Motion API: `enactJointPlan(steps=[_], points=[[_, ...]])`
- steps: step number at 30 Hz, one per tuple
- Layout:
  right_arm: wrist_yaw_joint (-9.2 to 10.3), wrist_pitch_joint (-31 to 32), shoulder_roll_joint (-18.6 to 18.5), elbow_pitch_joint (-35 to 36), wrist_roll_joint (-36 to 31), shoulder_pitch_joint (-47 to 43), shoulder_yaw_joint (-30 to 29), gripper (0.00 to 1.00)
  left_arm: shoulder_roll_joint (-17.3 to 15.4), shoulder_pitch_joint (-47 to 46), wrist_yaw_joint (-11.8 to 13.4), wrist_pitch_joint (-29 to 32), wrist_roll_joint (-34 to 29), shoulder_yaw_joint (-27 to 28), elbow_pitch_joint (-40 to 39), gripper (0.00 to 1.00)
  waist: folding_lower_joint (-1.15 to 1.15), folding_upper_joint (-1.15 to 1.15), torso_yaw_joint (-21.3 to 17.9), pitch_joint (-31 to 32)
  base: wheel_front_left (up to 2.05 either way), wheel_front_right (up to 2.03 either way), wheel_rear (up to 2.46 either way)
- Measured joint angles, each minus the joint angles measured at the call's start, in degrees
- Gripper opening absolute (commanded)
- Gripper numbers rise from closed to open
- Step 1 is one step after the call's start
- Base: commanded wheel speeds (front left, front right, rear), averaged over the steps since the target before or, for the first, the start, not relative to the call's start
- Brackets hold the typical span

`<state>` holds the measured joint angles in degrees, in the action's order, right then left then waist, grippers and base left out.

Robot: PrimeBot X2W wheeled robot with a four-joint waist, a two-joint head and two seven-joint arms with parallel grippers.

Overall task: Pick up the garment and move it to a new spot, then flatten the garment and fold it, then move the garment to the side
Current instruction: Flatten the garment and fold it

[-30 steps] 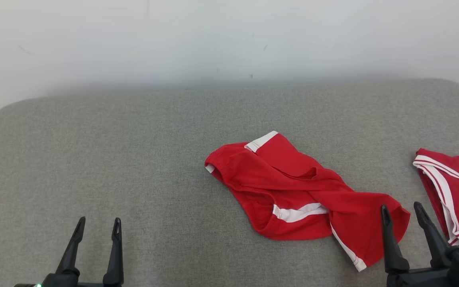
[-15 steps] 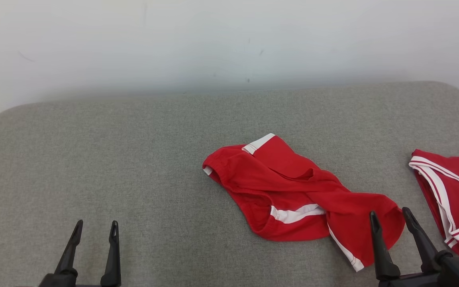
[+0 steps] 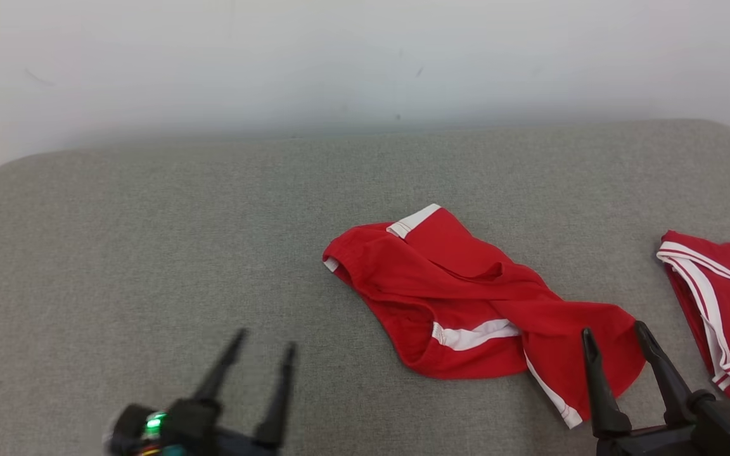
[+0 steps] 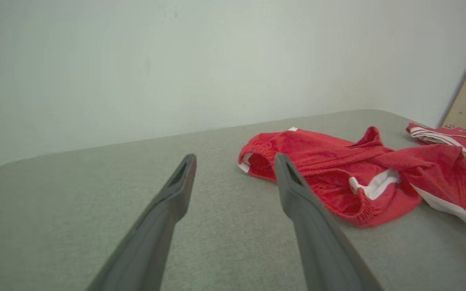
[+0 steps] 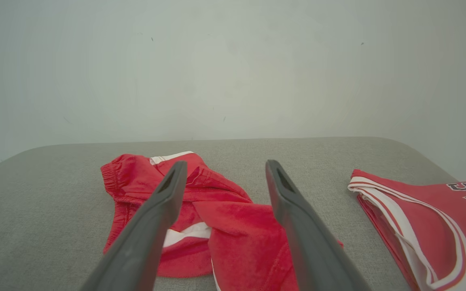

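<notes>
The garment [image 3: 466, 297] is a crumpled pair of red shorts with white stripes, lying twisted on the grey cushion [image 3: 149, 253] right of centre. It also lies ahead and to the right in the left wrist view [image 4: 338, 169] and just ahead in the right wrist view [image 5: 225, 218]. My left gripper [image 3: 263, 339] is open at the lower left, blurred, with bare cushion between its fingers, left of the shorts. My right gripper [image 3: 615, 329] is open at the lower right, its fingers over the shorts' near right end, holding nothing.
A folded red jersey [image 3: 720, 304] with white trim lies at the cushion's right edge, also in the right wrist view [image 5: 419, 226]. A pale wall [image 3: 339, 63] rises behind the cushion. Bare grey cushion spreads across the left half.
My left gripper has moved right and forward toward the shorts. The right gripper has shifted slightly left over the shorts' end. The shorts lie as before.
</notes>
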<state>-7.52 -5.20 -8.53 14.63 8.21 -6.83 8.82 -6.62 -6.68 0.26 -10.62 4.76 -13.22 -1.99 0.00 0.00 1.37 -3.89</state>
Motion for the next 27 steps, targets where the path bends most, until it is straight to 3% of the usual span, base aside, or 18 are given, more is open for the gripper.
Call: enactJointPlan(steps=[3,7,13,20,22,23,24,25,27], points=[[0.0,0.2,-0.1,-0.1,0.2,0.5,0.5,1.0,1.4,-2.5,-3.7,3.4,0.8,-5.5,2.1,1.0,0.0,0.0,-0.6,-0.5,0.0,0.0,0.0],[0.0,0.1,-0.1,-0.4,0.5,1.5,0.9,1.0,2.6,-6.4,-6.2,8.8,3.4,-12.0,5.8,1.0,0.0,0.0,-2.1,-1.3,0.0,0.0,0.0],[0.0,-1.3,0.4,-1.6,0.9,3.0,1.5,1.0,3.3,-14.1,-7.2,13.6,7.3,-16.4,12.3,1.0,0.01,0.0,-5.7,-3.4,0.0,0.0,0.0],[0.0,-3.4,1.3,-4.1,1.6,4.3,1.9,1.0,3.6,-20.3,-7.2,15.1,10.3,-17.2,21.0,1.0,0.01,0.0,-11.0,-5.9,0.0,0.0,0.0],[0.0,-3.7,1.3,-4.4,1.8,4.7,1.9,1.0,3.6,-21.2,-7.2,15.3,11.2,-17.1,22.6,0.78,0.0,0.01,-12.0,-6.4,0.0,0.0,0.0],[0.0,-3.9,1.3,-4.5,1.8,4.9,1.9,1.0,3.6,-21.6,-7.2,15.1,11.2,-17.2,23.3,0.47,0.01,0.01,-12.3,-6.6,0.0,0.0,0.0],[0.0,-3.9,1.4,-4.6,1.8,5.0,1.9,1.0,3.6,-22.0,-7.2,15.1,11.3,-17.1,24.0,0.36,0.01,0.0,-12.7,-6.8,0.0,0.0,0.0],[0.0,-4.2,1.4,-4.8,1.8,5.0,1.7,1.0,3.7,-22.6,-7.1,14.6,11.8,-17.2,25.0,0.0,0.01,0.0,-13.0,-7.3,0.0,0.0,0.0],[0.0,-4.4,1.4,-4.9,1.8,5.1,1.5,1.0,3.7,-23.0,-7.0,13.7,12.7,-17.1,25.7,0.0,0.01,0.0,-13.2,-7.6,0.0,0.0,0.0]])
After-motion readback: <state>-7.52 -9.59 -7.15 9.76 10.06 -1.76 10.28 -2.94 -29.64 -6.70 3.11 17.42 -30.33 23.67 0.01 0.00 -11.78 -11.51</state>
